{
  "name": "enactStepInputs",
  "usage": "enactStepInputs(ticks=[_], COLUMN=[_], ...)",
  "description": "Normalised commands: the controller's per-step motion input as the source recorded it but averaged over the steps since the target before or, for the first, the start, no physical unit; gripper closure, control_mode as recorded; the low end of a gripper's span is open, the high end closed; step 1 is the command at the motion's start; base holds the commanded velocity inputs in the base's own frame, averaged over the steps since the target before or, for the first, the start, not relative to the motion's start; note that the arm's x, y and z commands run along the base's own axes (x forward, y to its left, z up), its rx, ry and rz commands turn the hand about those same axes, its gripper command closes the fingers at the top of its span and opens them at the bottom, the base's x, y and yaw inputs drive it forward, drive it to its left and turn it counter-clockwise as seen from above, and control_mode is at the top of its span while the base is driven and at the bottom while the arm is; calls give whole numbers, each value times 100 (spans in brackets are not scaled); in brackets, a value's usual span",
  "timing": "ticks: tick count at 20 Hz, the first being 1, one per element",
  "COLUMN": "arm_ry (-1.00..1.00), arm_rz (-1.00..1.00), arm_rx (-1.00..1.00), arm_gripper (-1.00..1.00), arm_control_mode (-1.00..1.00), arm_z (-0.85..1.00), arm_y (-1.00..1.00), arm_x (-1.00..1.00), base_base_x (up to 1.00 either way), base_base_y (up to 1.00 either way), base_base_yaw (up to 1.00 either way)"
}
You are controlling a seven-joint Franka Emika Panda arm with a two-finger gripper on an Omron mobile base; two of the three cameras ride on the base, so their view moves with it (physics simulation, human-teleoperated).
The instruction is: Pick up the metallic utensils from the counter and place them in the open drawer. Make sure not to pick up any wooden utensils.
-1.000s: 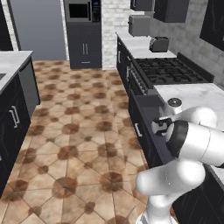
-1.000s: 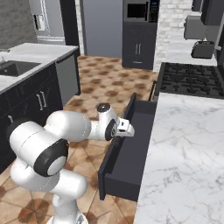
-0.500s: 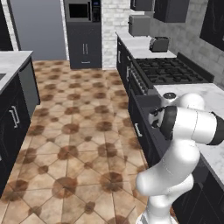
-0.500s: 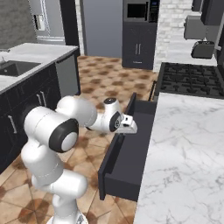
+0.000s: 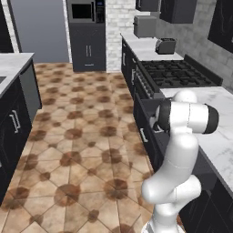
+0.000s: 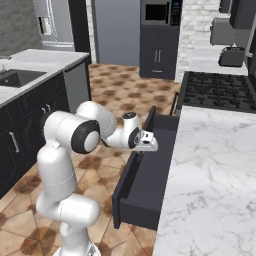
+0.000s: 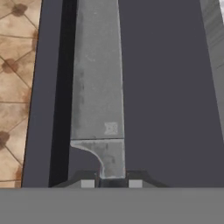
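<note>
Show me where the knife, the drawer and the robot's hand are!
knife (image 7: 98, 87): hand view, middle of the silver blade.
open drawer (image 6: 150, 172): right base view, its dark inside floor.
hand (image 6: 146, 142): right base view, above the drawer's front edge.

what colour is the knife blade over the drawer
Mottled silver-grey, the knife blade shows best in the hand view.

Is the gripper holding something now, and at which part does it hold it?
Yes. The gripper holds the knife at the handle end, just behind the blade's heel; the blade points out over the open drawer.
</note>
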Motion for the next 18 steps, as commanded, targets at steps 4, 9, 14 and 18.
enactStepInputs(ticks=[4, 9, 14, 18], arm_ry=[0, 0, 0, 0], arm_rz=[0, 0, 0, 0], arm_rx=[0, 1, 0, 1], arm_gripper=[100, 100, 100, 100], arm_control_mode=[-100, -100, -100, -100], arm_z=[-22, -16, -39, -33], arm_y=[0, 0, 0, 0], arm_x=[27, 17, 16, 22], base_base_x=[0, 0, 0, 0], base_base_y=[0, 0, 0, 0], base_base_yaw=[0, 0, 0, 0])
